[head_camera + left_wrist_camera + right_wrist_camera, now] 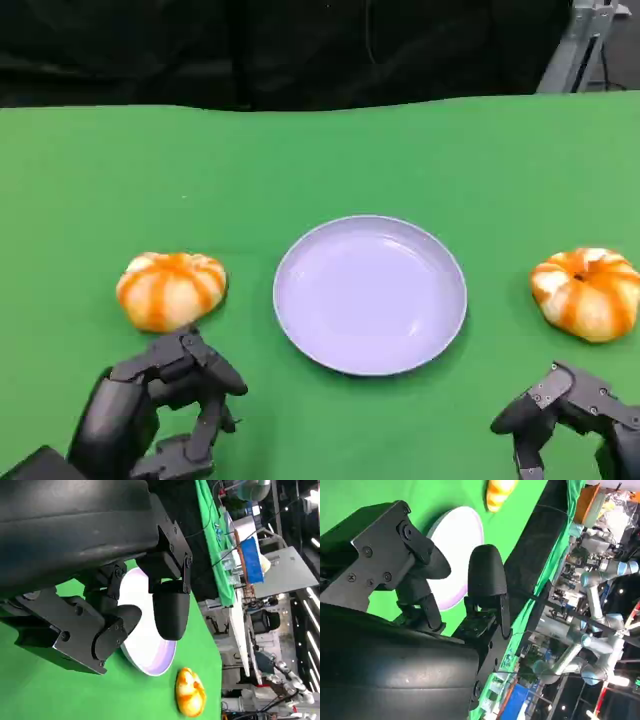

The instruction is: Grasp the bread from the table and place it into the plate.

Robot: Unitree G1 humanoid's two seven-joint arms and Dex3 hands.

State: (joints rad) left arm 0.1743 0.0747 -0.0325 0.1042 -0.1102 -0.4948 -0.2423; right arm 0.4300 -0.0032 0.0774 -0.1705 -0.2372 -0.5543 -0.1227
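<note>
Cropping right hand [575,415] at frame edge.

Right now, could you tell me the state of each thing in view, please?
Left bread: on the table, untouched.
Right bread: on the table, untouched.
Plate: empty, between the breads.
Left hand: holds nothing, fingers apart, near the left bread.
Right hand: holds nothing, fingers apart, near the right bread.

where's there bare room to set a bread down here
The round lilac plate holds nothing. Bare green table lies beyond it, toward the far edge. It is tighter in front, between the left orange-striped bread bun and left hand.
</note>
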